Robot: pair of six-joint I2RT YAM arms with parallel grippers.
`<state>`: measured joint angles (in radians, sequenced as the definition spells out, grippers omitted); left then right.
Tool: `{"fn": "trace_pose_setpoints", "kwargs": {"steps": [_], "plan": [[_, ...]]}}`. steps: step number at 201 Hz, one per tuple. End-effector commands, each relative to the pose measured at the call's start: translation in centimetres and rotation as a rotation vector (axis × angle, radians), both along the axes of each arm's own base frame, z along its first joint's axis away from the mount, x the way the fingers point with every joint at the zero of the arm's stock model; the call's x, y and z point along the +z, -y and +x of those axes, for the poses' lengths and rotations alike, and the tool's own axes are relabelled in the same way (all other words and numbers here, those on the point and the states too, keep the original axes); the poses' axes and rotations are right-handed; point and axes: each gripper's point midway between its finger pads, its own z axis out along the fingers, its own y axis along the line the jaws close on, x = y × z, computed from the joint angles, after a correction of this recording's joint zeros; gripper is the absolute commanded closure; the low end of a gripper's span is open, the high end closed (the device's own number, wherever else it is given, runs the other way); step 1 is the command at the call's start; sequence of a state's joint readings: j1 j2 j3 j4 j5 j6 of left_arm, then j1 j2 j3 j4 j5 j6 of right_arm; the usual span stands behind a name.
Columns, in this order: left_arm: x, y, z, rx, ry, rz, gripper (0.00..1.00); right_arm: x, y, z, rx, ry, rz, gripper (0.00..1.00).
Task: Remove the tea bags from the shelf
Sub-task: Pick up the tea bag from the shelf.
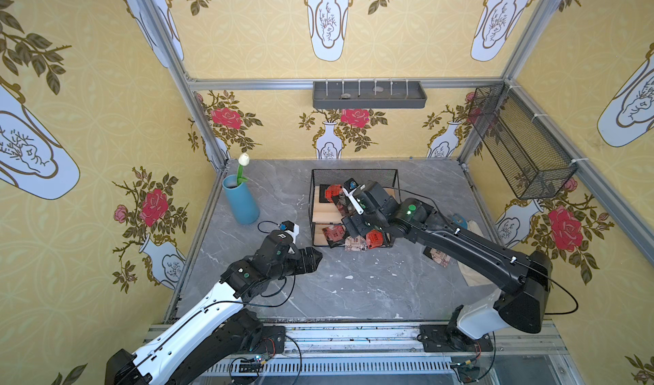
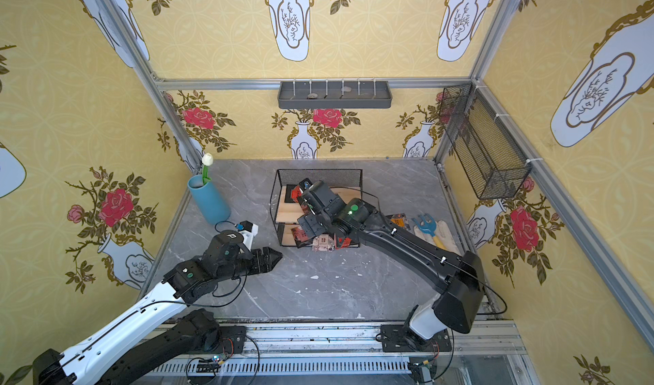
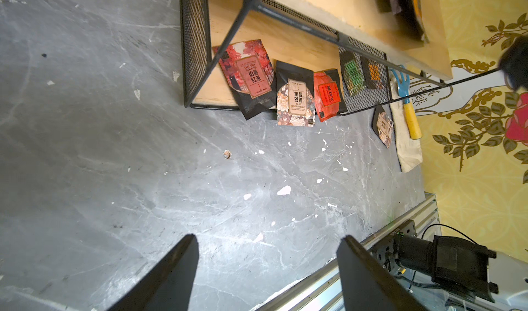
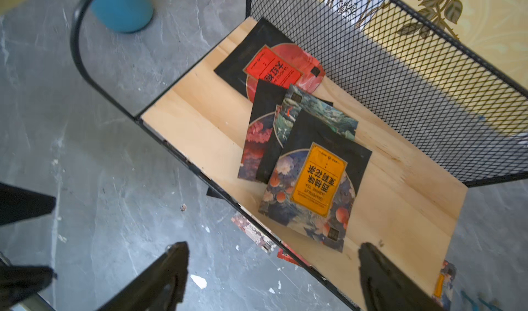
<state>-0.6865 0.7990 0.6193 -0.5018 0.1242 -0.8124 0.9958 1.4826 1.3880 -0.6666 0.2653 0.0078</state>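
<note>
Right gripper (image 4: 275,255) wide open, empty, over shelf (image 4: 188,129); left gripper (image 3: 268,243) open, empty, over table.

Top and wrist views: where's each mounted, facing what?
Both top views: overhead in front, looking down on the grey marble table; left arm, right arm show.
Left wrist: low over the table, facing the two-tier black-mesh wooden shelf, lower tier; open left gripper.
Right wrist: above the shelf's upper board, looking down on black-edged tea bags; open right gripper.
All share the shelf.
</note>
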Motion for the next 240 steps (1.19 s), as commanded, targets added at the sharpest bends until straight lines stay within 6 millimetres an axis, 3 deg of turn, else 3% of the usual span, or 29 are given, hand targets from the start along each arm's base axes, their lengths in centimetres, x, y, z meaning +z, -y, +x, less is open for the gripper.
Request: {"fn": "trace_pose_setpoints", "kwargs": {"steps": [1,41,71,118,240], "plan": [[0.1,0.2,0.2,-0.007,0.013,-0.009,0.14,0.6,-1.0,0.0,0.128,0.108,-0.006,0.02],[0.2,-0.1,0.1,-0.002,0.016,-0.004,0.14,0.2,-1.3,-0.8,0.273,0.229,-0.019,0.03],[0.0,0.0,0.1,0.0,0.013,-0.004,0.14,-2.1,-1.6,-1.0,0.394,0.319,-0.101,0.03],[-0.3,-0.1,0.0,0.0,0.012,0.001,0.14,-3.1,-1.4,0.6,0.421,0.418,-0.12,0.02],[-0.8,-0.4,0.0,0.0,0.013,0.012,0.14,-5.1,-1.9,2.8,0.479,0.363,-0.091,0.01]]}}
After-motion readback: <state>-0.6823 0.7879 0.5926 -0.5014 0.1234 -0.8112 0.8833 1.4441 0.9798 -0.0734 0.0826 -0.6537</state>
